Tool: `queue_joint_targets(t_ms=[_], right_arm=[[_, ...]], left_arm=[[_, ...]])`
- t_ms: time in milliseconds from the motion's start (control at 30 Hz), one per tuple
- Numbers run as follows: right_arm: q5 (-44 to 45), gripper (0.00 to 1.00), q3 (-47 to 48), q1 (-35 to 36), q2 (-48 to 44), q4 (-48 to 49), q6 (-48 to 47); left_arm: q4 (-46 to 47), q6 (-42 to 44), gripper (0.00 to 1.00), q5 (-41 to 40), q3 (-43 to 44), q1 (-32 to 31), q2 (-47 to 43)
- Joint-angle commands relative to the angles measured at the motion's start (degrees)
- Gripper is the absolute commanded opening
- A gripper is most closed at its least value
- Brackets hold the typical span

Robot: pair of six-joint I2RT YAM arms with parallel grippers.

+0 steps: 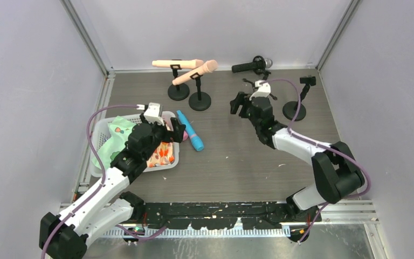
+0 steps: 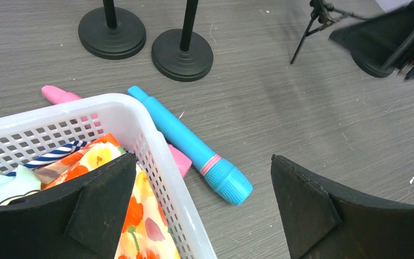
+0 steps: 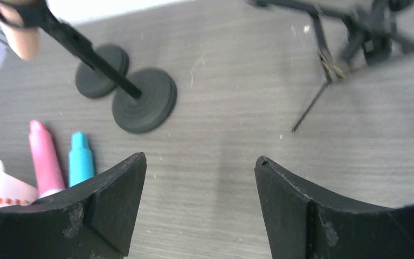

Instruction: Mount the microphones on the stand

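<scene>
Just ahead of the wide-open, empty left gripper (image 2: 202, 157), the blue microphone (image 2: 183, 137) is laid flat, seemingly for pickup; the right gripper (image 3: 199, 159) is likewise held open, empty.

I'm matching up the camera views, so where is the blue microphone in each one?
Top: the blue microphone lies flat, left of centre.
Left wrist: the blue microphone crosses the centre diagonally.
Right wrist: only one end of the blue microphone shows, lower left.
Shared landmark: the nearer round stand base just beyond it.
</scene>
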Motion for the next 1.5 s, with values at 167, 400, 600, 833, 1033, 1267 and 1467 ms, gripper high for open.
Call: queue_joint_targets(t_ms=[167, 400, 600, 833, 1033, 1267, 1467], right_arm=[[-1.7, 0.79, 24.9, -6.2, -4.6, -28.4, 0.5], [-2.3, 0.79, 47.9, -14.2, 8.2, -48.7, -0.8], [-0.5, 0.79, 67.3, -17.1, 24.1, -60.4, -6.4], [-0.3, 0.76, 80.4, -21.7, 37.0, -68.0, -5.1], [-1.4, 0.73, 86.2, -23.8, 44.5, -70.4, -3.9], [-2.4, 0.69, 89.4, -25.1, 50.3, -70.5, -3.1], [-3.2, 0.66, 92.8, -25.2, 55.1, -70.6, -3.2]], left_arm=[[-0.3, -0.5, 0.96, -0.3, 2.3, 0.2, -1.8], [-1.6, -0.8, 0.95, 0.8, 4.5, 0.2, 0.0], [-3.3, -1.4, 0.95, 1.0, 4.6, 0.2, -0.3], [-4.0, -2.8, 0.95, 1.4, 4.1, 0.2, -1.3], [-5.2, -2.9, 0.95, 1.8, 4.2, 0.2, -1.6], [-5.3, -3.3, 0.95, 2.2, 3.9, 0.2, -1.5], [-5.4, -3.4, 0.95, 2.4, 3.7, 0.2, -1.4]])
